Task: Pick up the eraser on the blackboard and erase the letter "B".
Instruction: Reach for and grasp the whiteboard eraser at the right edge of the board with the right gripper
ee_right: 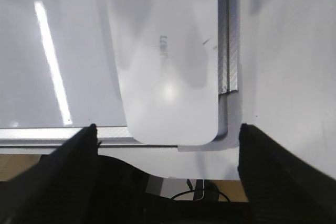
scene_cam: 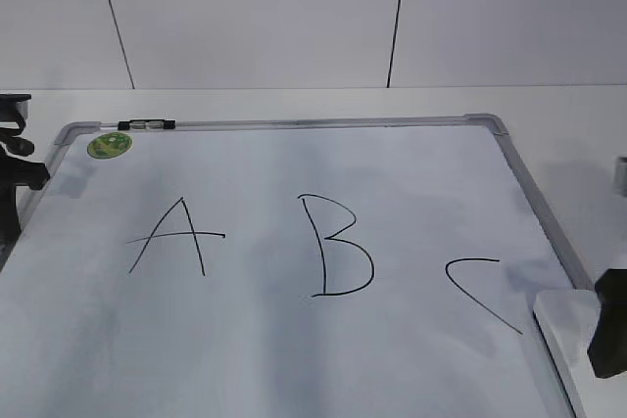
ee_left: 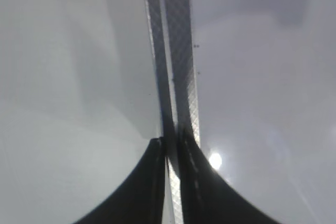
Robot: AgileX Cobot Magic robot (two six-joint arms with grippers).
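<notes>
The blackboard (scene_cam: 294, 340) is a white board with a grey frame, lying flat, with a black "A" (scene_cam: 176, 237), the letter "B" (scene_cam: 338, 247) and a "C" (scene_cam: 480, 286) drawn on it. The white eraser (scene_cam: 566, 325) lies at the board's near right corner, partly over the frame. In the right wrist view the eraser (ee_right: 165, 61) sits between and just ahead of my right gripper's (ee_right: 168, 132) wide-open fingers, which do not touch it. My right gripper (scene_cam: 605, 340) stands above the eraser. My left gripper (ee_left: 172, 153) is shut and empty over the board's left frame (ee_left: 176, 51).
A round green sticker (scene_cam: 109, 145) and a small black-and-clear clip (scene_cam: 147, 125) sit at the board's far left corner. My left arm (scene_cam: 15, 168) stands at the board's left edge. The white table (scene_cam: 568, 134) surrounds the board, with a white wall behind.
</notes>
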